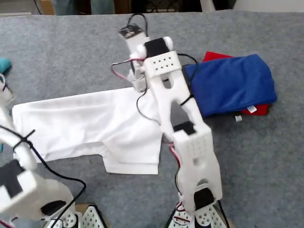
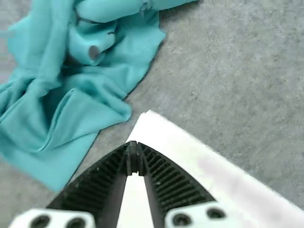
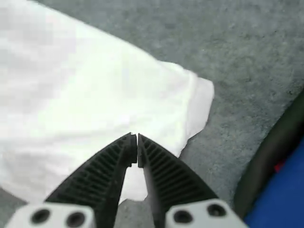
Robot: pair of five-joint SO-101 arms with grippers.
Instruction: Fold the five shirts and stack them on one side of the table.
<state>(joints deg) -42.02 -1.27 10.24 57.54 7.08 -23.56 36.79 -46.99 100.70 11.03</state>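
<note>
A white shirt (image 1: 95, 126) lies spread flat on the grey table (image 1: 247, 161), left of centre. My right gripper (image 1: 137, 85) is at its far right corner, and in the right wrist view its tips (image 3: 134, 142) meet above the white shirt (image 3: 71, 85), holding nothing. My left gripper (image 1: 5, 100) is at the shirt's far left corner; its tips (image 2: 133, 159) are closed and empty above the white shirt (image 2: 190, 152). A blue shirt (image 1: 232, 83) lies folded on a folded red shirt (image 1: 216, 56) at the right. A crumpled teal shirt (image 2: 57, 95) lies just past the left gripper.
The teal shirt (image 1: 4, 64) shows at the table's left edge. The right arm (image 1: 185, 123) stretches across the middle from the near edge, its black cable (image 3: 266, 156) hanging beside the blue shirt (image 3: 282, 194). Bare grey table lies near right and along the far side.
</note>
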